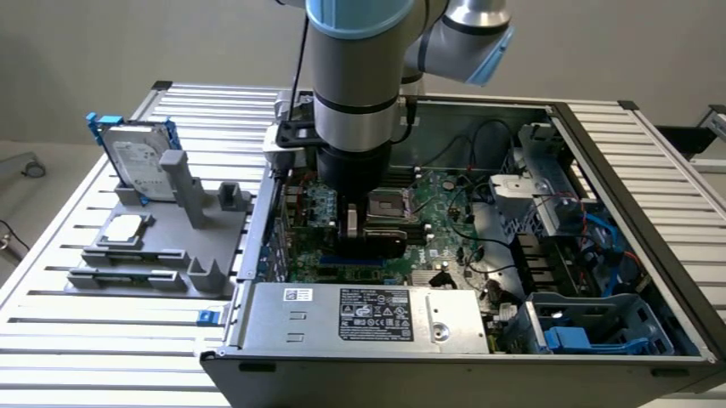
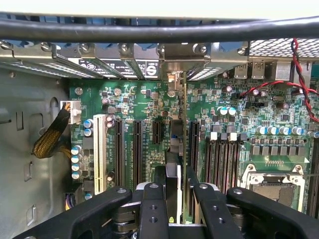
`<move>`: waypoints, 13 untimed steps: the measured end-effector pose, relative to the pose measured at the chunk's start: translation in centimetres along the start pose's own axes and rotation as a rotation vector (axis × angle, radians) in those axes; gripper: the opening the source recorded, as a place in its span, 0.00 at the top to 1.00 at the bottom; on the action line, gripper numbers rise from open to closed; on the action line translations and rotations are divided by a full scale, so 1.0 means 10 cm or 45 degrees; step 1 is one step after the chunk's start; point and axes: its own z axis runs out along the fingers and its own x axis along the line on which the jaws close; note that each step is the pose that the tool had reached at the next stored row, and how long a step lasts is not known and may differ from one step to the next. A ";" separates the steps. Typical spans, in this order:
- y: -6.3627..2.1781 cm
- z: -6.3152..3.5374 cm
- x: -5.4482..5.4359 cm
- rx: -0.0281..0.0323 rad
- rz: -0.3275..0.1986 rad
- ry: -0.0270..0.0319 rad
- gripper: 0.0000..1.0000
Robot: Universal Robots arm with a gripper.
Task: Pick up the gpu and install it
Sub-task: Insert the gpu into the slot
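The gripper [image 1: 360, 223] is inside the open computer case [image 1: 635, 153], low over the motherboard [image 1: 437, 200]. Its jaws are clamped on the gpu [image 2: 184, 129], which the wrist view shows edge-on as a thin upright card running from the fingers [image 2: 153, 209] toward the rear wall of the case. The card's silver end bracket [image 2: 175, 64] sits at the row of rear slot covers [image 2: 104, 62]. The lower edge of the card stands among the long expansion slots [image 2: 137, 149]; whether it is already seated in a slot cannot be told from either view.

Risks at this stage:

- Misalignment. If the card edge lies beside the slot rather than over it, downward pressure would likely load the circuit board or the slot wall and could damage the contacts.
- Bracket interference. If the end bracket catches on the rear frame, the card may tilt and seat at one end only.
- Cable contact. A black cable [image 2: 159, 31] crosses close to the wrist camera, and a red wire [image 2: 299, 64] lies near the rear ports; either could snag on arm movement.
- Slip. The grip is on a thin edge, so a sideways force may rotate the card between the jaws.

Arm pose: in the exterior view the final arm segment [image 1: 354, 85] hangs vertically, entering the case from above, tool pointing straight down. The parts stand [image 1: 159, 246] on the table [image 1: 68, 357] lies well apart, on the exterior view's left.
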 end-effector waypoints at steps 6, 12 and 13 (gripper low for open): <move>0.008 -0.031 0.00 -0.0006 0.000 0.0002 0.74; 0.012 -0.033 0.00 -0.0013 0.000 0.0015 0.74; 0.012 -0.033 0.00 -0.0013 -0.001 0.0019 0.74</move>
